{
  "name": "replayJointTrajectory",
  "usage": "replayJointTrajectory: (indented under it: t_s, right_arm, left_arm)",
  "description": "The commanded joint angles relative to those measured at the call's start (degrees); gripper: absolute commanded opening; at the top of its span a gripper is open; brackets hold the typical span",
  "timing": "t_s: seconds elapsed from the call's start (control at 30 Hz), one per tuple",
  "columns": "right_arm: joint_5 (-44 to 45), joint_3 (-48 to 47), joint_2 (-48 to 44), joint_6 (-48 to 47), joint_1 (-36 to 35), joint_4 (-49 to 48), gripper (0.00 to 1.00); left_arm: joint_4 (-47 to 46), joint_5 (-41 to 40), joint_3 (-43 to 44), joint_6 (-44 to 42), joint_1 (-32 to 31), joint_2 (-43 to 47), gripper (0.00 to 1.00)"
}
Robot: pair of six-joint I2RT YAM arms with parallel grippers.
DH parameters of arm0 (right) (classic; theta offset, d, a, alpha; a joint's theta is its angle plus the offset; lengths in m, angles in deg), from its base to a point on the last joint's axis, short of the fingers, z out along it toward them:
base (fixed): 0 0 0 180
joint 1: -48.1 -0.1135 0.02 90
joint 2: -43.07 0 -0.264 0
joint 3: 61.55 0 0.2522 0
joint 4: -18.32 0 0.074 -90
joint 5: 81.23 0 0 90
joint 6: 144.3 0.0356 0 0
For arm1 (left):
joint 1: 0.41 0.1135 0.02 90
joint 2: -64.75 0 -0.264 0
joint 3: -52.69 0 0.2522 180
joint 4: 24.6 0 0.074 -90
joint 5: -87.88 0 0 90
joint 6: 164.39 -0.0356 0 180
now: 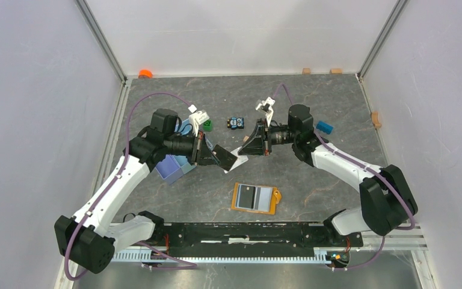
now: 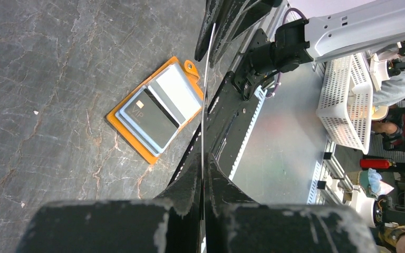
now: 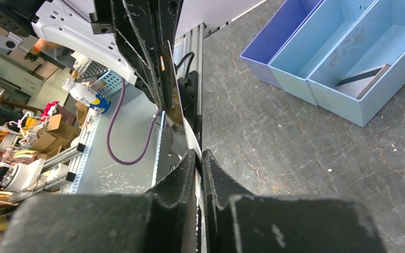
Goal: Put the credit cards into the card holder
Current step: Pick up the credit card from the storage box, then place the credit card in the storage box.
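Note:
A dark credit card (image 1: 224,158) hangs in the air between my two grippers, above the table's middle. My left gripper (image 1: 212,155) is shut on its left end; in the left wrist view the card (image 2: 204,105) runs edge-on from those jaws (image 2: 203,167). My right gripper (image 1: 245,149) faces it, its jaws shut on a separate white card. The orange card holder (image 1: 236,196) lies open and flat below them, with another dark card (image 2: 153,117) tucked in its pale pocket.
A divided tray (image 3: 316,84) in light blue and purple sits under the left arm, a pale card (image 3: 361,79) with a black stripe leaning in one compartment. A small toy car (image 1: 235,123), a green block (image 1: 207,125) and a blue block (image 1: 323,127) lie behind the grippers.

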Motion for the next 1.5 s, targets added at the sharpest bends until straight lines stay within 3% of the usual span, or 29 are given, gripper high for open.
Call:
replayJointTrajectory:
  t_s: [0.0,0.03,0.27,0.47,0.6,0.7,0.8,1.0,1.3,1.37,1.47]
  right_arm:
    - [-1.8,0.8,0.2,1.4,-0.4,-3.8,0.05]
    - [-1.7,1.0,0.0,1.3,-0.4,-3.8,0.00]
    - [6.2,-0.5,-4.7,-10.1,3.1,11.1,0.00]
    - [6.1,1.1,-7.3,-10.8,7.5,12.6,0.00]
    - [10.8,1.2,-9.9,-13.0,9.0,16.8,0.00]
    - [19.5,0.1,-12.6,-17.2,9.0,23.0,0.00]
    - [23.8,0.7,-15.0,-17.8,9.0,23.8,0.00]
    - [27.0,2.7,-18.2,-18.4,9.0,27.1,0.00]
    - [26.4,6.1,-21.2,-16.8,8.9,26.3,0.00]
    - [25.8,6.8,-21.6,-16.7,8.9,26.7,0.00]
    - [24.5,7.3,-22.1,-17.0,9.0,28.4,0.00]
  left_arm:
    - [-3.0,1.8,0.0,-1.4,0.2,1.0,0.02]
    - [-3.2,1.6,0.0,-1.3,0.2,0.9,0.02]
    - [-2.4,-1.7,-0.3,-2.6,0.8,0.9,0.02]
    - [-2.2,-1.9,-0.1,-2.7,1.2,0.8,0.02]
    - [0.0,-12.8,-0.1,-3.5,2.6,0.9,0.02]
    - [-0.7,-30.1,-0.4,0.8,5.5,-1.1,0.02]
    - [-0.5,-38.3,0.8,6.5,8.6,-4.9,0.02]
    - [-1.4,-42.9,3.2,12.8,9.6,-11.5,0.02]
    - [-3.6,-45.8,5.0,12.1,9.6,-17.7,0.02]
    - [-4.0,-44.6,5.9,11.0,9.6,-18.7,0.08]
    - [-2.3,-44.3,7.7,9.9,9.5,-20.5,0.35]
